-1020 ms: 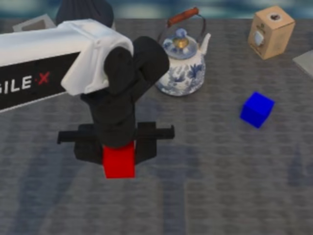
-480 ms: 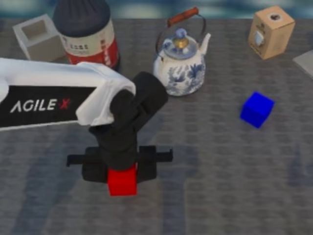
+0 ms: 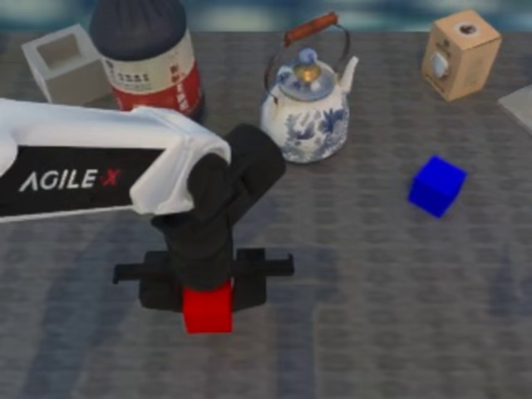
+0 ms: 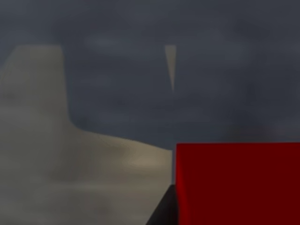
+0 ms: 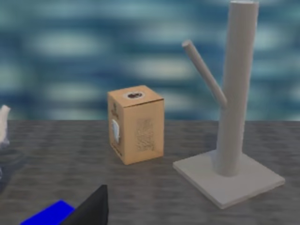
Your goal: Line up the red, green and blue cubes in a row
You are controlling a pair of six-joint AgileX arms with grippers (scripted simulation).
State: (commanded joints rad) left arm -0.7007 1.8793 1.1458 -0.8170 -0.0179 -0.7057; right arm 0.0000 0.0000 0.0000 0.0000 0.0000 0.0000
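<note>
**Q:** Top view first, where's your left tool at?

**Me:** My left tool (image 3: 207, 291) is low over the table (image 3: 374, 316), front-left of middle, reaching in from the left side. It's pinching the red cube (image 3: 208, 309), one black finger on each side of it. From above only the near part of the cube pokes out from under the wrist. The left wrist view has a close red face (image 4: 236, 183) in the lower right corner, with dark table behind it and a pale blurry shape I can't identify.

**Q:** And the other cubes?

**Me:** The blue cube (image 3: 437, 185) sits on the right half of the table, turned a bit diagonal, well apart from the red one. I can't see the green one in any view.

**Q:** Right arm?

**Me:** It doesn't show in the top view. Its wrist view has a black finger tip (image 5: 91, 208) low in the picture, with a corner of the blue cube (image 5: 47, 214) just beside it. Can't tell if that tool is spread or closed.

**Q:** Other stuff around?

**Me:** A blue-and-white teapot (image 3: 308, 108) stands at the back middle, and a dark bottle with a red label (image 3: 148, 58) is left of it. A hollow grey box (image 3: 63, 62) is at the far left back, and a cardboard box (image 3: 460, 53) is at the back right. The right wrist view also shows a grey stand with a peg (image 5: 232, 140) just beside that cardboard box (image 5: 136, 130).
</note>
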